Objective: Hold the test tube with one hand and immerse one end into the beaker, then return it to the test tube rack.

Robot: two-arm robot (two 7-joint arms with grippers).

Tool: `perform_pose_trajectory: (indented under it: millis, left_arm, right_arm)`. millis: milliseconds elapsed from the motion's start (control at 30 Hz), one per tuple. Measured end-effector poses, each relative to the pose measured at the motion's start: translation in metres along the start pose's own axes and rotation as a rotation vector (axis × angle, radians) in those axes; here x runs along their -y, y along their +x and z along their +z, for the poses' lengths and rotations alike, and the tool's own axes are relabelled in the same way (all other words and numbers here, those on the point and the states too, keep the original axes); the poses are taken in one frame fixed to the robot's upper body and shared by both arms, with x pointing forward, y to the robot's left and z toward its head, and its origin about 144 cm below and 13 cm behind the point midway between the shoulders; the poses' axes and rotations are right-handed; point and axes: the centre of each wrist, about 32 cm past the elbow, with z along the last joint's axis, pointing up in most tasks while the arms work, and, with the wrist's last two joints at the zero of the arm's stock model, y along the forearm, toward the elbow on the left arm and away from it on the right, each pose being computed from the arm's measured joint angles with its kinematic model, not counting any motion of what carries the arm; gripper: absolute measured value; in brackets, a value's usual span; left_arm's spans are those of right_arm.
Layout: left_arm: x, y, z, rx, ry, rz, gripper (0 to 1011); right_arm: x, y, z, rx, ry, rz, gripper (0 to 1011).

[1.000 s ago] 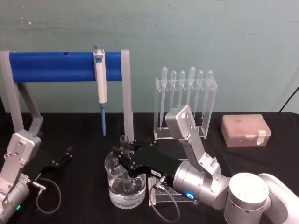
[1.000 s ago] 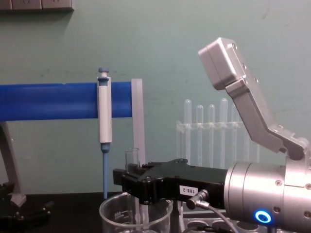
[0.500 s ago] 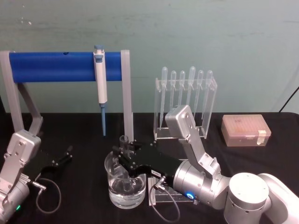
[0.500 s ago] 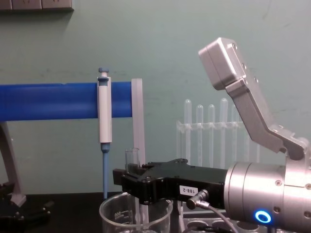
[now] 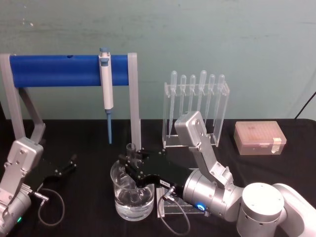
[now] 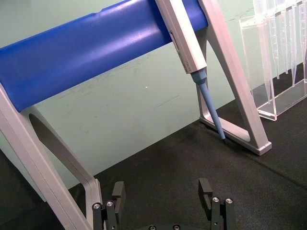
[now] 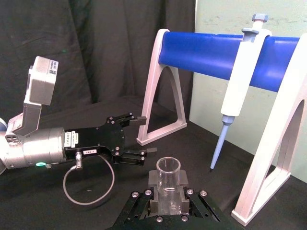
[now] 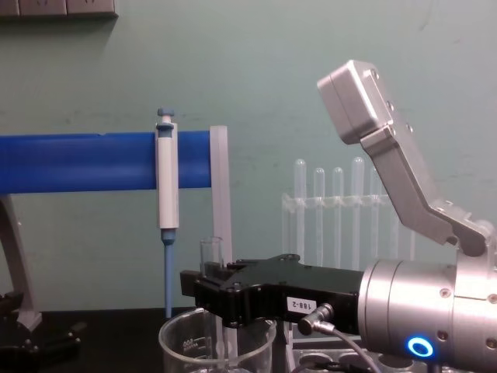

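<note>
Nothing has shifted: right gripper clamps test tube upright, mouth up, base in beaker; left gripper parked, fingers apart.

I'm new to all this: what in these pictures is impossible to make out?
- Tip of the test tube: in the head view the right gripper, shut on it over the beaker, covers it; the chest view's bottom edge cuts it off, so its depth in the water is unclear.
- The test tube rack: mostly under the right arm in the head view.
- Beaker markings: too small to read.
- The left gripper is parked open at the left.
</note>
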Motion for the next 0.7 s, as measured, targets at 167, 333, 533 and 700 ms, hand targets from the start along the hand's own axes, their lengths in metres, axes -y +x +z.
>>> perform_pose_trajectory:
  millis: [167,333,533,700]
  left_arm:
    - [0.0,0.0,0.0,0.0,0.0,0.0,1000]
    - [0.0,0.0,0.0,0.0,0.0,0.0,1000]
    - [0.0,0.0,0.0,0.0,0.0,0.0,1000]
    - [0.0,0.0,0.0,0.0,0.0,0.0,1000]
  right_arm:
    - [0.0,0.0,0.0,0.0,0.0,0.0,225]
    - [0.0,0.0,0.0,0.0,0.0,0.0,225]
    - [0.0,0.0,0.0,0.0,0.0,0.0,225]
    - [0.0,0.0,0.0,0.0,0.0,0.0,225]
